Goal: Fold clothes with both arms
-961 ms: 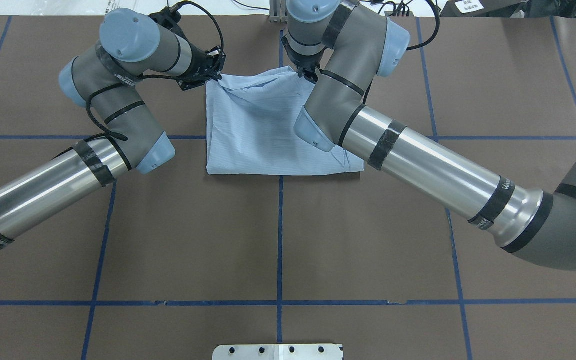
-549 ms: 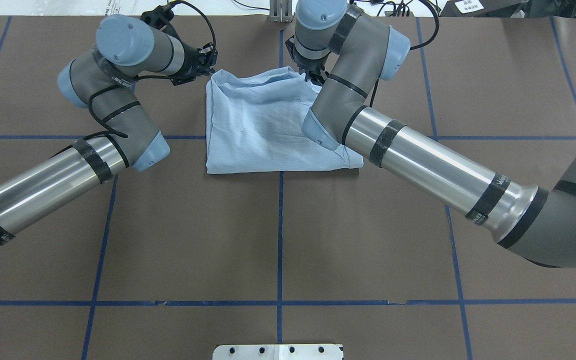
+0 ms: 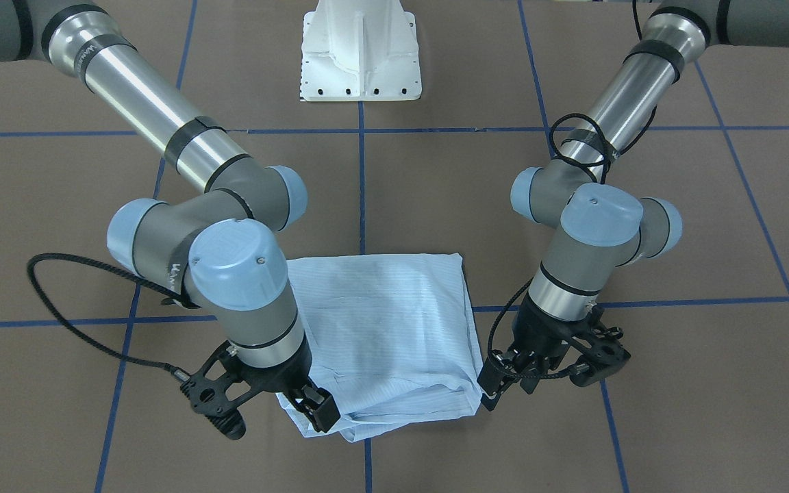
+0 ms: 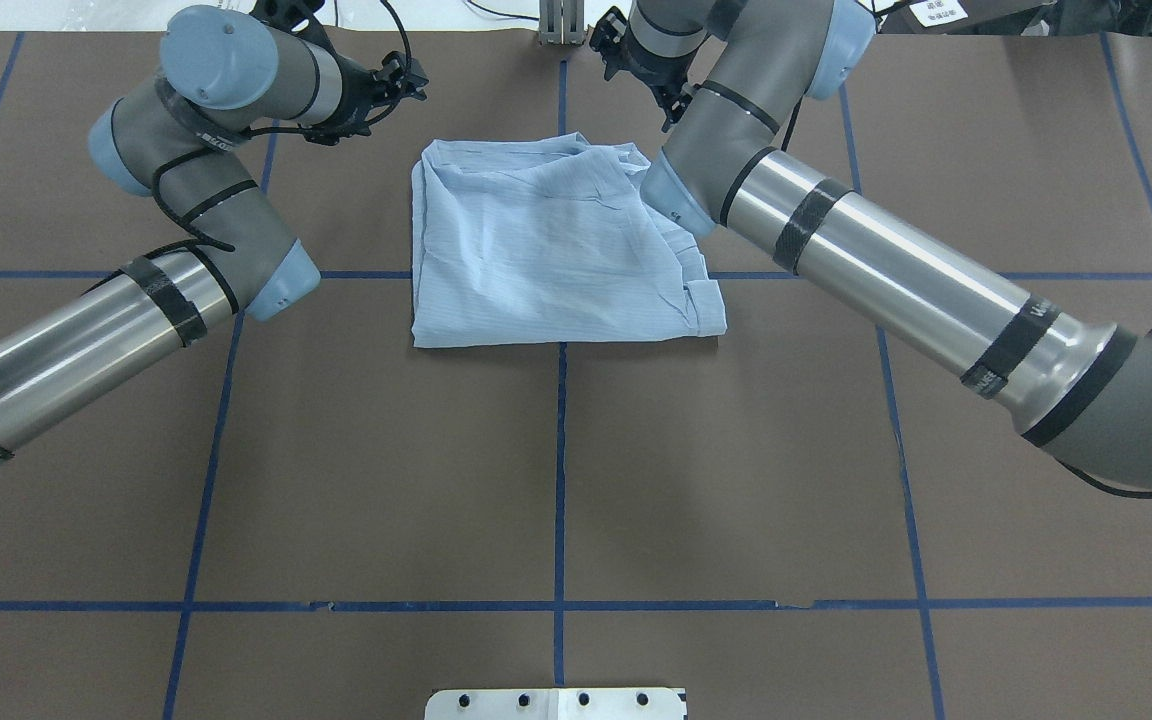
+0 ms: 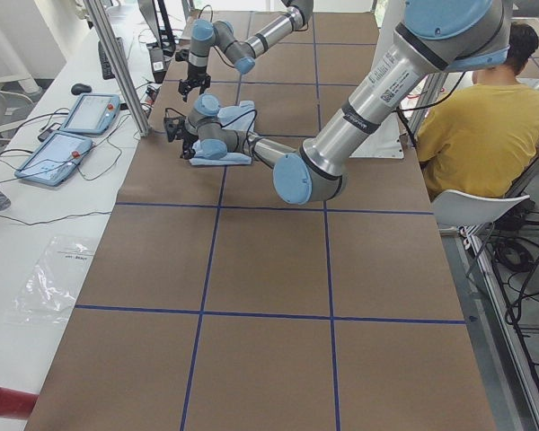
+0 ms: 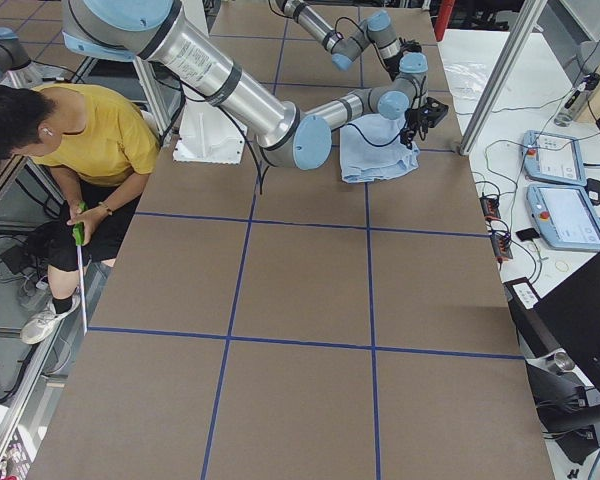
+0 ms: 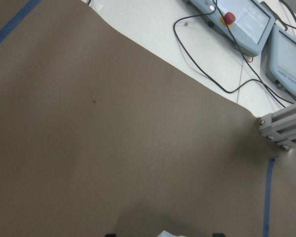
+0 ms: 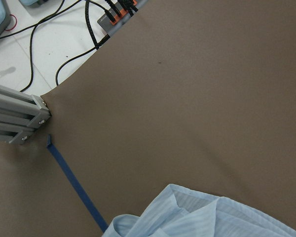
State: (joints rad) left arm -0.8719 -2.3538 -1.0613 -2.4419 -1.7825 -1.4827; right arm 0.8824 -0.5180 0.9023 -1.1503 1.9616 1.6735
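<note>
With the left claw (image 3: pixel 538 387) and right claw (image 3: pixel 278 419) both spread and empty at the shirt's (image 3: pixel 381 329) far edge, move apart and away from the shirt so nothing snags.

We see a brown mat (image 4: pixel 386 480) over the whole table, ruled into large squares by blue tape lines (image 4: pixel 560 480). Along one long edge of the mat runs a white bench top (image 5: pixel 27 224) with two teach pendants (image 5: pixel 90 114) and a clear plastic bag (image 5: pixel 52 278). An aluminium post (image 5: pixel 117 67) rises at that edge. Off the mat's opposite edge, a person in a yellow shirt (image 5: pixel 481 126) sits on a white chair (image 5: pixel 472 208). The light is bright and even.
</note>
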